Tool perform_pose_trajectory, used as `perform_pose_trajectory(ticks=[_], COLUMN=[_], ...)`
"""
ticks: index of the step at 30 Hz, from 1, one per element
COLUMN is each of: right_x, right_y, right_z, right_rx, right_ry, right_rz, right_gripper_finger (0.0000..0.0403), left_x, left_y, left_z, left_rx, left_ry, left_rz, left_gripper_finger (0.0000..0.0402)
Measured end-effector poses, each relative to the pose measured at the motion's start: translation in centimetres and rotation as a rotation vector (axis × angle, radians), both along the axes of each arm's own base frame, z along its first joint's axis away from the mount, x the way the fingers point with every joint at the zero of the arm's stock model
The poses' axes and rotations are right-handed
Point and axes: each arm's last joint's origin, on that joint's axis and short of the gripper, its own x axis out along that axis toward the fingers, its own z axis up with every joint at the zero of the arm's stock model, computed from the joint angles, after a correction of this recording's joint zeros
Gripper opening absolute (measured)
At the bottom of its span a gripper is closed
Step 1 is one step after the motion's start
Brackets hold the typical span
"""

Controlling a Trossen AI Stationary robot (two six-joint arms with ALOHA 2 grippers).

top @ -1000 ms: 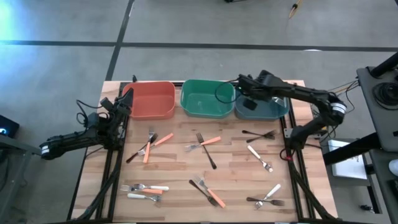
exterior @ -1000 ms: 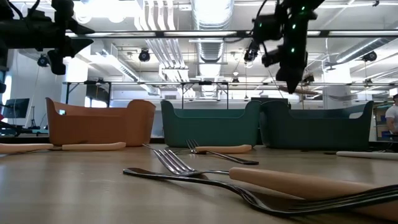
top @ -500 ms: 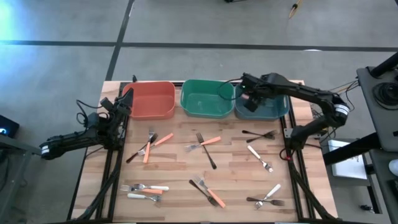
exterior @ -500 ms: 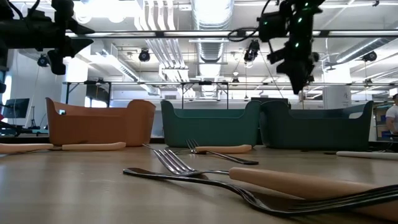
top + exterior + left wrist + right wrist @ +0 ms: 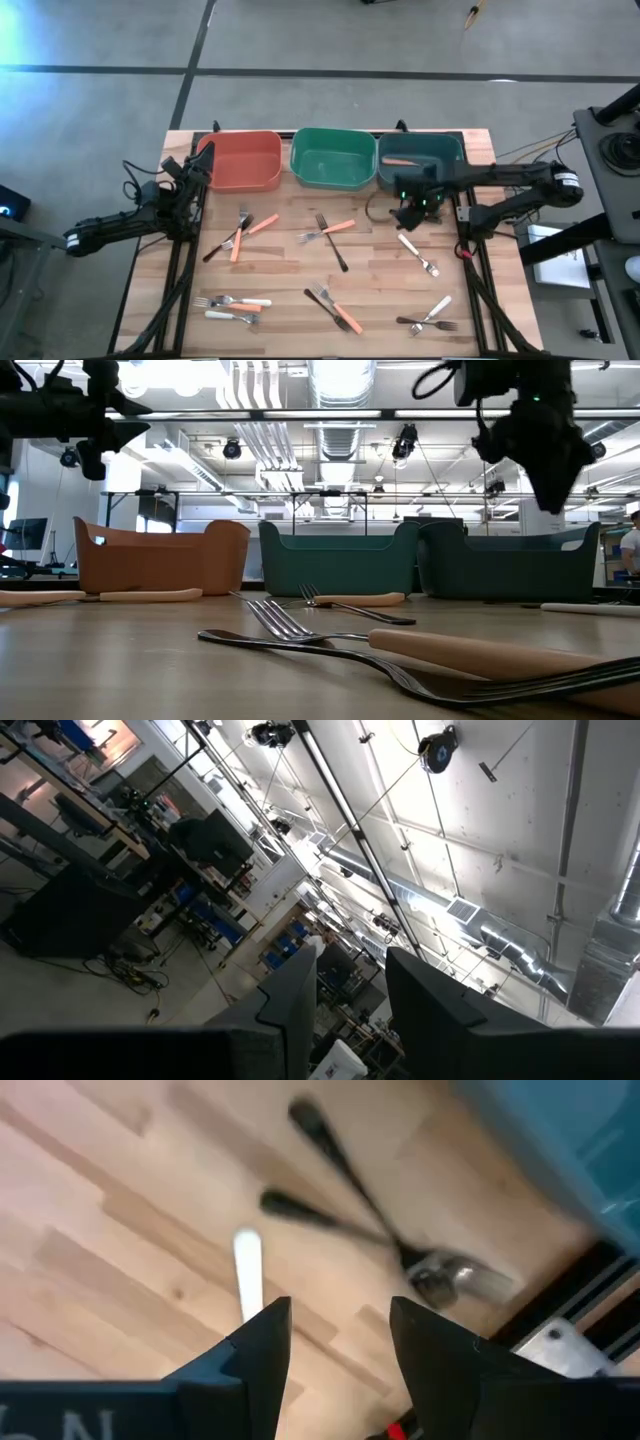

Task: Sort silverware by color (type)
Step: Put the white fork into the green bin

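Forks with orange, white or black handles lie scattered flat on the wooden table (image 5: 290, 270). My right gripper (image 5: 412, 210) hangs open, pointing down, just above two crossed black-handled forks (image 5: 370, 1230) near the table's right edge. It touches nothing. A white-handled fork (image 5: 247, 1270) lies beside them. An orange-handled fork (image 5: 400, 161) lies in the teal bin (image 5: 445, 175). My left gripper (image 5: 200, 165) waits at the table's left side by the red-orange bin (image 5: 240, 160). Its fingers (image 5: 300, 990) point nearly level, tilted slightly up, with a gap and nothing between them.
The green bin (image 5: 333, 158) stands between the other two bins along the far edge. Loose forks lie at the left (image 5: 240, 232), the middle (image 5: 335, 240), the near left (image 5: 235, 303), the near middle (image 5: 338, 312) and the near right (image 5: 432, 315). Black frame rails run down both sides.
My right gripper has swung from above the teal bin toward the table's near edge and down. It has turned to point straight down and now hangs over the black forks. An orange-handled fork shows in the teal bin where the gripper stood.
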Motion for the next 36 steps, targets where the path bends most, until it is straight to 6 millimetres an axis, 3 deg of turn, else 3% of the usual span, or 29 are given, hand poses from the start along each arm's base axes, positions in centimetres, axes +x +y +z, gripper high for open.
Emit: perform_pose_trajectory(ticks=[6, 12, 19, 28, 36], right_x=[1.1, 2.3, 4.0, 4.6, 4.7], right_y=[2.6, 3.5, 3.8, 3.8, 3.9], right_z=[-2.8, -5.2, -7.7, -10.7, -11.7], right_rx=[0.031, 0.032, 0.033, 0.031, 0.041], right_ry=[0.023, 0.070, 0.094, 0.143, 0.144], right_rz=[0.053, 0.126, 0.200, 0.261, 0.287], right_gripper_finger=[0.0165, 0.0166, 0.0166, 0.0155, 0.0128], left_x=[0.0, 0.0, 0.0, 0.0, 0.0], left_y=[0.0, 0.0, 0.0, 0.0, 0.0], left_z=[0.0, 0.0, 0.0, 0.0, 0.0], left_rx=[0.000, 0.000, 0.000, 0.000, 0.000], left_ry=[0.000, 0.000, 0.001, 0.000, 0.000], left_rz=[0.000, 0.000, 0.000, 0.000, 0.000], left_gripper_finger=[0.0107, 0.0107, 0.0107, 0.0107, 0.0107])
